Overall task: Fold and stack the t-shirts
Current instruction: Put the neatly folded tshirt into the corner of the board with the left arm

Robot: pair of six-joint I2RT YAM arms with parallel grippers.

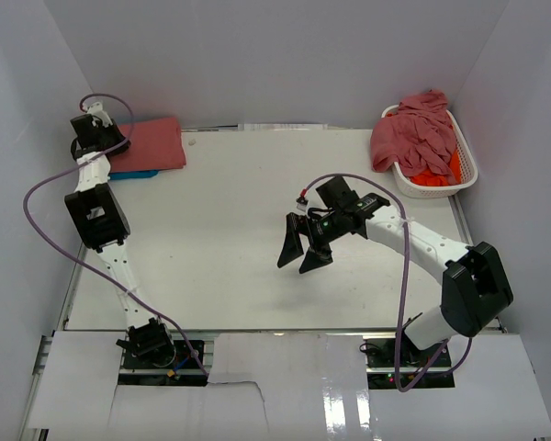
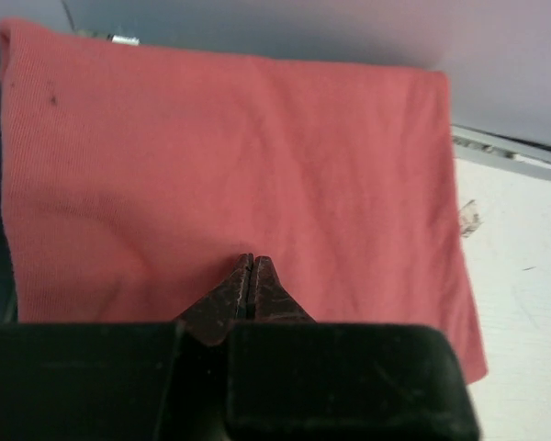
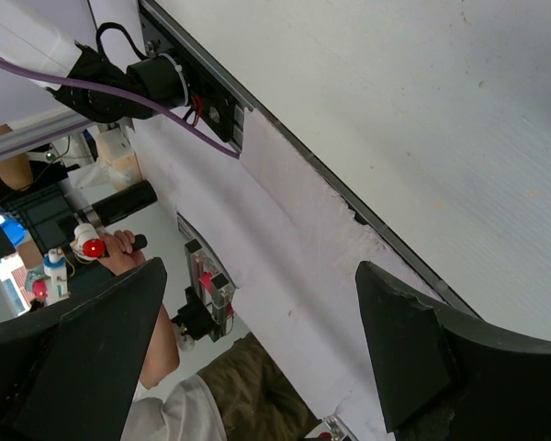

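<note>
Folded rose-red t-shirt (image 1: 152, 142) far left atop a turquoise t-shirt (image 1: 134, 173), left gripper (image 2: 249, 274) pressed together above its left edge, right gripper (image 1: 304, 254) spread wide mid-table, well apart from crumpled t-shirts (image 1: 413, 136) in far-right basket (image 1: 466, 171)

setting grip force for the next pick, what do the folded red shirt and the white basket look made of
Folded red shirt: looks like soft knit cotton, matte; fine ribbed weave and gentle creases show in the left wrist view. White basket: probably rigid plastic, with slatted walls; too small in the top view to judge its sheen.
</note>
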